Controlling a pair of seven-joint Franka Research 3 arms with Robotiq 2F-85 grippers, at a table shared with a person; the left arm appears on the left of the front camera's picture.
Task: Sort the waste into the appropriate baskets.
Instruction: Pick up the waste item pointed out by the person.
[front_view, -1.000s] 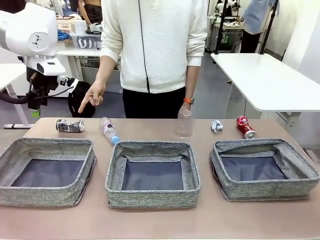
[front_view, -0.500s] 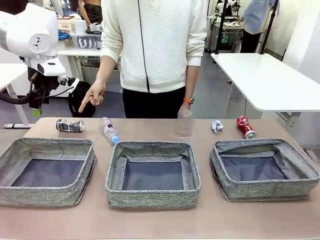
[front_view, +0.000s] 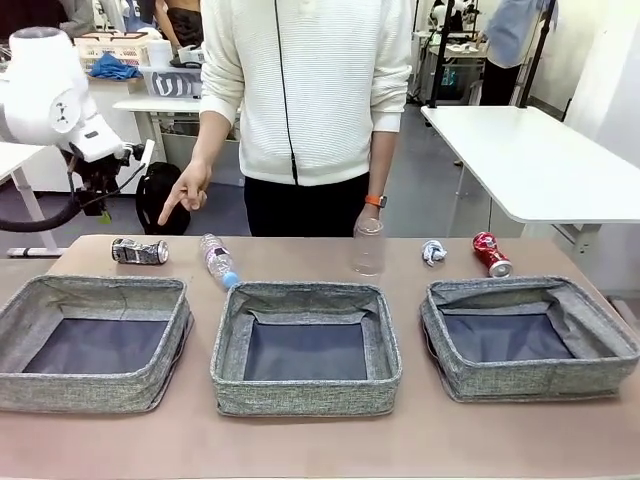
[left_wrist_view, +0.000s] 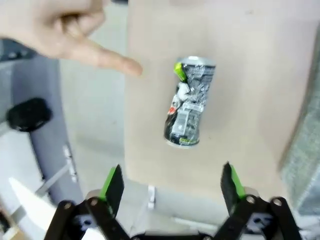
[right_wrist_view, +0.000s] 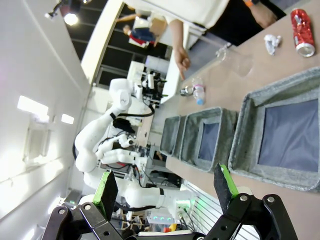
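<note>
No text, brand or number could be read. Print was noted on the crushed dark can (left_wrist_view: 189, 102), in white and green patches on black, but it was too blurred to be made out. White marking was noted on the crushed red can (front_view: 491, 254); it was too small to be read.

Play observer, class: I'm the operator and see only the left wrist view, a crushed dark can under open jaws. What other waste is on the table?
Observer: The front view shows a bottle, cup, paper wad and red can sitting along the far edge.
Operator: Anything sorted yet?
Observer: No, all three baskets show bare bottoms.
Operator: And the right gripper?
Observer: Open, holding nothing.
</note>
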